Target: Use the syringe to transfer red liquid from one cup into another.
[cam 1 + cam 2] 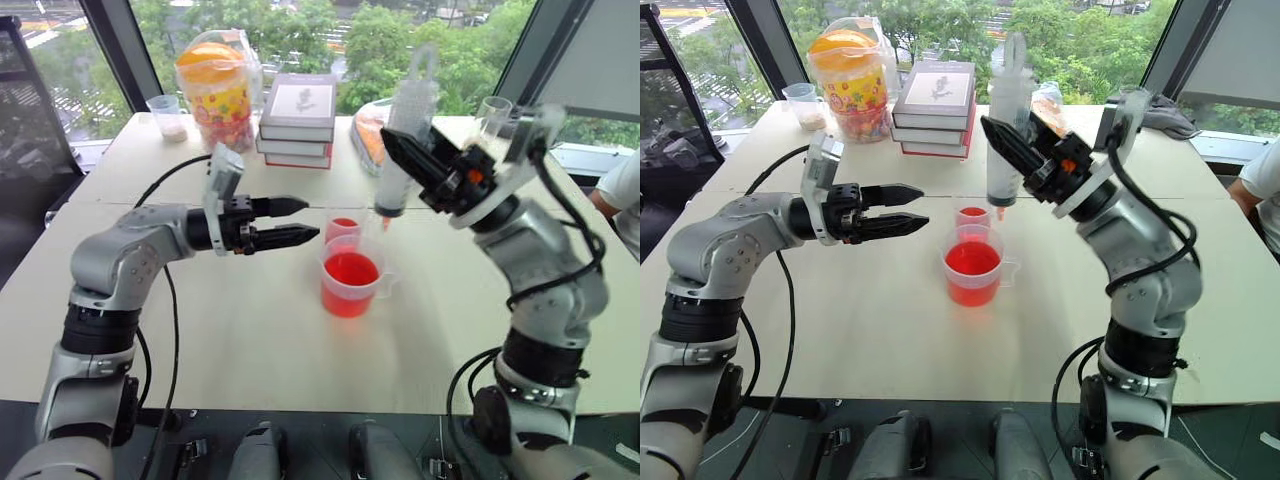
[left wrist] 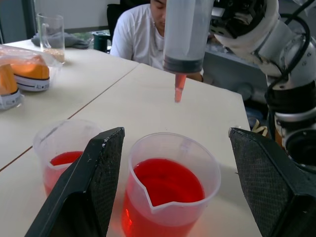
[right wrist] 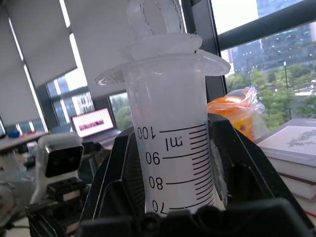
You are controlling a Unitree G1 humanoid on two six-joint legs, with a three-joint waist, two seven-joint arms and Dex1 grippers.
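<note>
My right gripper is shut on the barrel of the clear syringe. It holds the syringe upright in the air, plunger on top and pushed in. The small red tip points down, a little behind and to the right of the cups. A large clear cup of red liquid stands mid-table. A smaller cup with a little red liquid sits just behind it. My left gripper hovers open just left of the cups, pointing right. Nothing is between its fingers.
At the back of the table are a stack of books, a snack jar with an orange lid, a glass with tan powder, a bagged orange item and another glass. A person sits at the right edge.
</note>
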